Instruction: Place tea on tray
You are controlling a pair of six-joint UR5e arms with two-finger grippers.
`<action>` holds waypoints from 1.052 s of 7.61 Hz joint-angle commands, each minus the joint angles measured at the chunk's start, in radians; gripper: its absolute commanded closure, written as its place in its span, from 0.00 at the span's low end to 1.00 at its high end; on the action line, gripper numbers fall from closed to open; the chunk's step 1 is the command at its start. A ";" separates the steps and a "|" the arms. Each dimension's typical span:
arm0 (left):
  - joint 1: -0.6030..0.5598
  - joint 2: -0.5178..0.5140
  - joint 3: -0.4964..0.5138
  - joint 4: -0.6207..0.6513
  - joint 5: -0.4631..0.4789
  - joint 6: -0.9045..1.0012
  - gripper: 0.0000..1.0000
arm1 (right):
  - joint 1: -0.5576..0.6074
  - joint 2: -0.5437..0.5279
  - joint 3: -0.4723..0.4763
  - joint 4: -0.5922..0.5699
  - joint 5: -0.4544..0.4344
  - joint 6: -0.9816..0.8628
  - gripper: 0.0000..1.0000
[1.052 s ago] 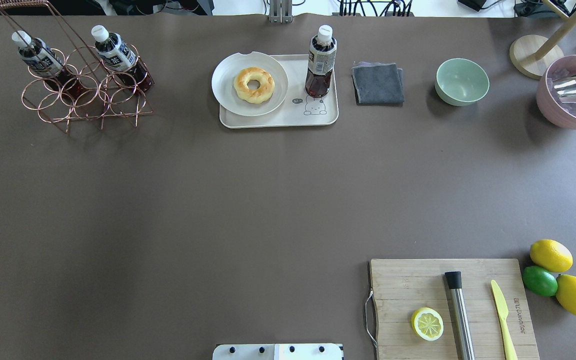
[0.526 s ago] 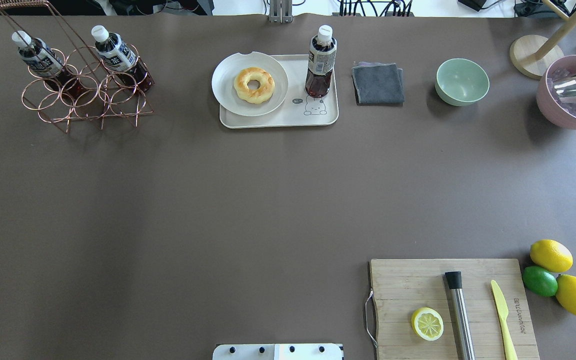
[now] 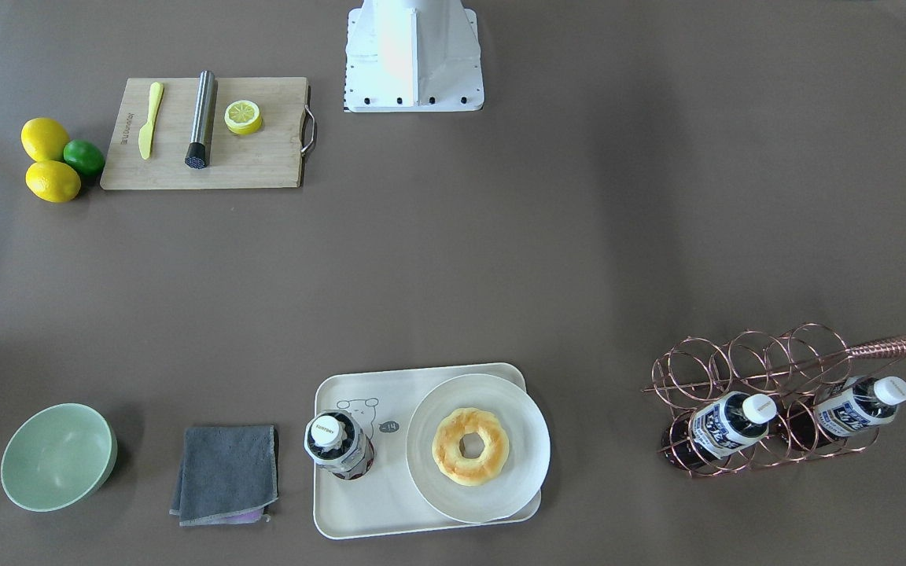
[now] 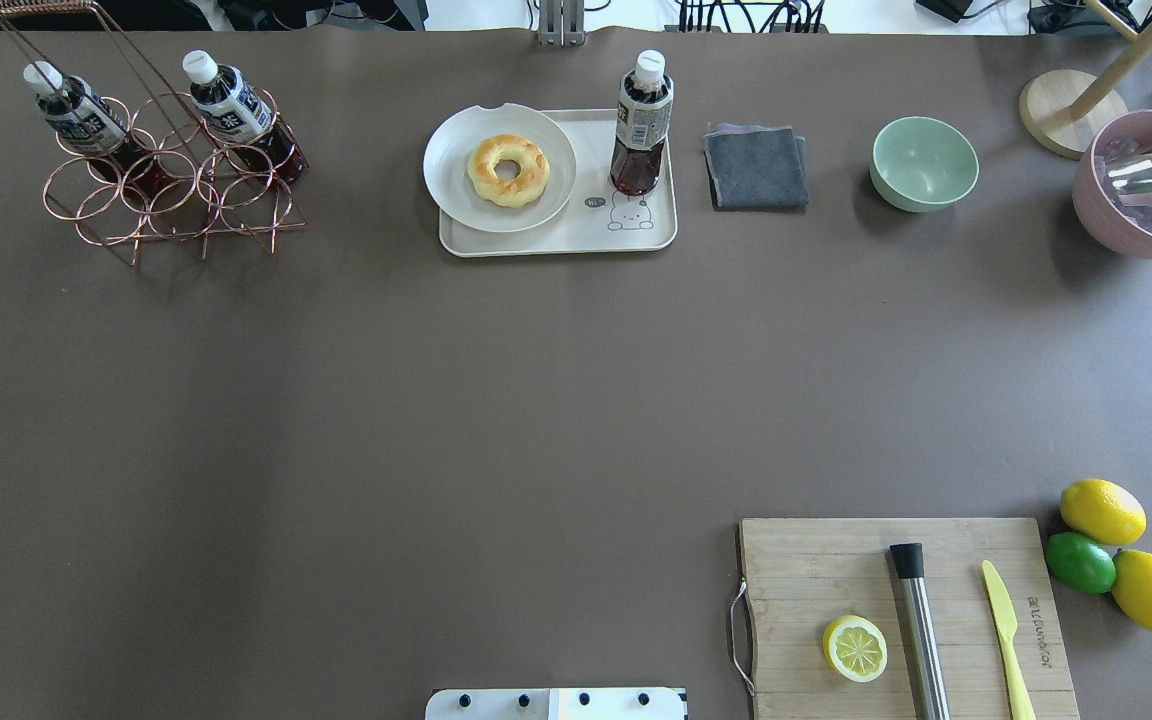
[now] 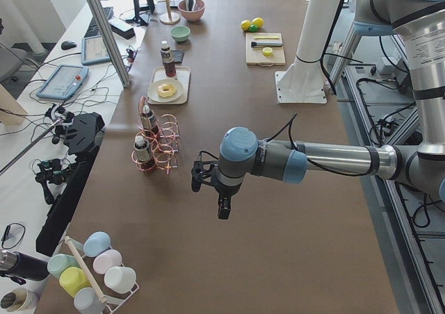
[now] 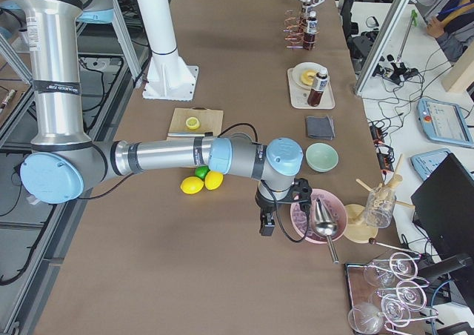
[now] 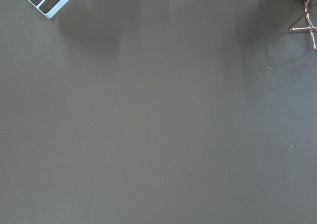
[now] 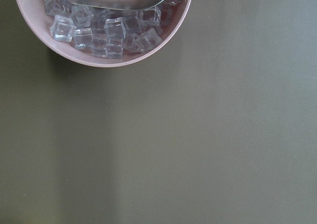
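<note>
— Where is the small clear plastic bottle of dark brown tea with the white cap [image 4: 642,125]?
— Upright on the cream-white rectangular tray [image 4: 556,250], beside the line-drawn bear and just beside the round white plate [image 4: 446,170] that carries a ring-shaped pastry [image 4: 508,170].
— And the two matching bottles [image 4: 231,108]?
— Leaning in the copper wire rack [image 4: 174,185], well apart from the tray on the brown worktop [image 4: 436,400].
— And the jaws?
— The left gripper [image 5: 221,208] hangs over bare worktop near the rack, and the right gripper [image 6: 266,227] is beside the pink bowl of ice cubes [image 4: 1106,235]. Whether either one's jaws are open or closed, I cannot tell.
</note>
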 commanded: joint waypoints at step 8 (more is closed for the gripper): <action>0.014 -0.015 0.071 -0.107 0.011 0.000 0.03 | 0.000 -0.016 0.060 0.000 0.028 0.002 0.00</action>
